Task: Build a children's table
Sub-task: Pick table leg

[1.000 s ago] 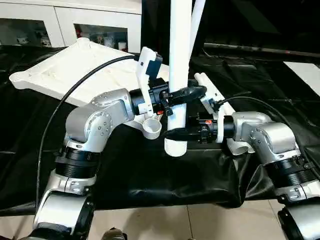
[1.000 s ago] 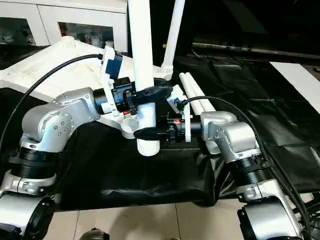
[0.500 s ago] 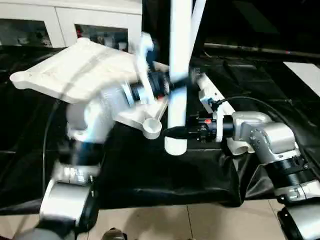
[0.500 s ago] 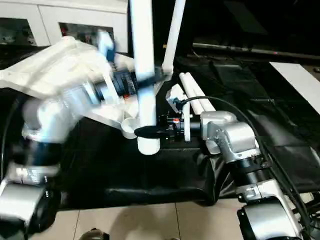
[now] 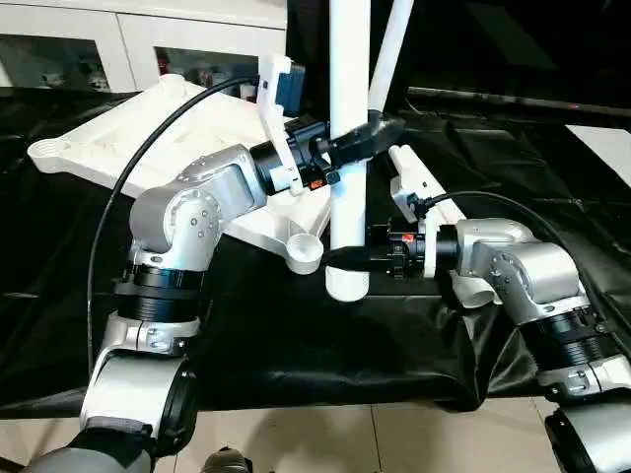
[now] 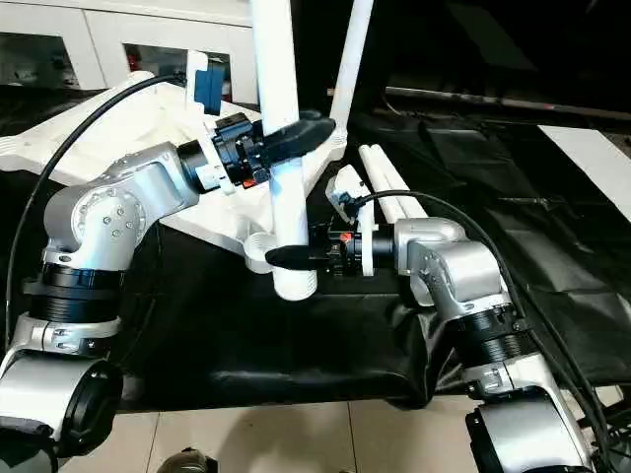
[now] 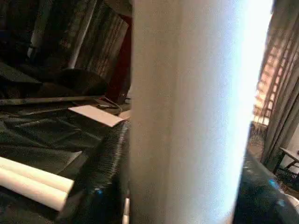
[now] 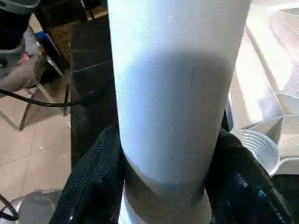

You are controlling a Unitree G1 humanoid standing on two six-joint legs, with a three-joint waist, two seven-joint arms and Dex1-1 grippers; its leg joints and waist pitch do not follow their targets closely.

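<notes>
A white tubular leg [image 5: 349, 89] stands upright over the black cloth, and both grippers hold it. My left gripper [image 5: 361, 138] is shut on the leg about halfway up, its dark fingers [image 7: 100, 172] on either side of the tube. My right gripper [image 5: 345, 260] is shut on the same leg just above its lower end [image 8: 177, 116]. The white tabletop [image 5: 138, 138] lies upside down at the back left, and its near round corner socket [image 5: 306, 253] is just left of the leg's foot. A second leg [image 5: 392, 44] rises from the tabletop's far corner. Two more legs [image 6: 386, 187] lie side by side on the cloth.
The black-covered work table [image 5: 296, 345] ends at its front edge close to me, with tiled floor [image 5: 325, 439] below. A white cabinet with glass doors [image 5: 108, 39] stands behind. A white sheet [image 5: 603, 143] lies at the right. Black cables [image 5: 118, 207] loop over both forearms.
My left gripper let go of the leg, slid upward and closed on it again higher up. The right gripper and the leg have kept their place.
</notes>
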